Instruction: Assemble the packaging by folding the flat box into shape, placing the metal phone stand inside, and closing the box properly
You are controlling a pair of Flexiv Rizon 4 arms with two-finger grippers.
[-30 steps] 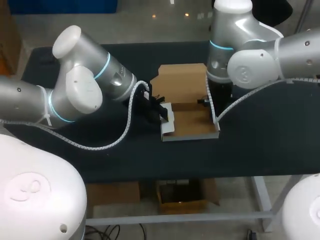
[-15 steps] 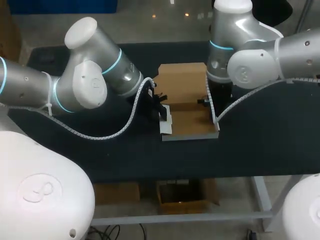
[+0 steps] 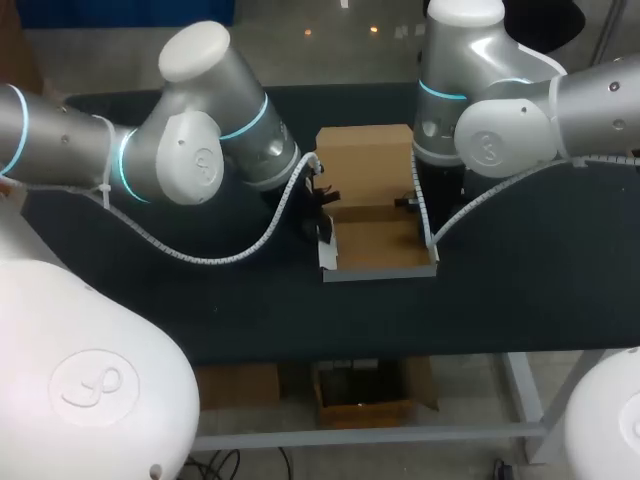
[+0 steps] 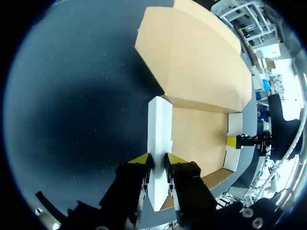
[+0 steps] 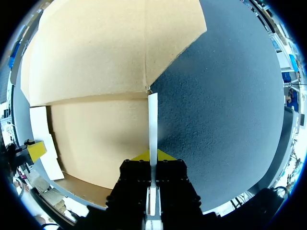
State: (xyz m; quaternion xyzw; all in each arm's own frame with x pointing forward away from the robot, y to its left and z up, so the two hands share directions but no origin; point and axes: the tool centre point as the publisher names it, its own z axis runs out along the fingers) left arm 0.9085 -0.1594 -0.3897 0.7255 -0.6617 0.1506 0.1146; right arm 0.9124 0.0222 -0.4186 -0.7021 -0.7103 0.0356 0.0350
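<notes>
The box (image 3: 375, 245) lies open mid-table (image 3: 520, 290), lid (image 3: 365, 165) flat toward the far edge, left gripper (image 4: 158, 160) clamped on its upright left wall (image 4: 159, 120), right gripper (image 5: 152, 155) pinching the right wall (image 5: 152, 120).

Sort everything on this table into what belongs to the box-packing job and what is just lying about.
For the job:
cardboard box, half folded
its left side flap, pinched by the left hand
its right side flap, pinched by the right hand

Not of the job:
the black table beneath
</notes>
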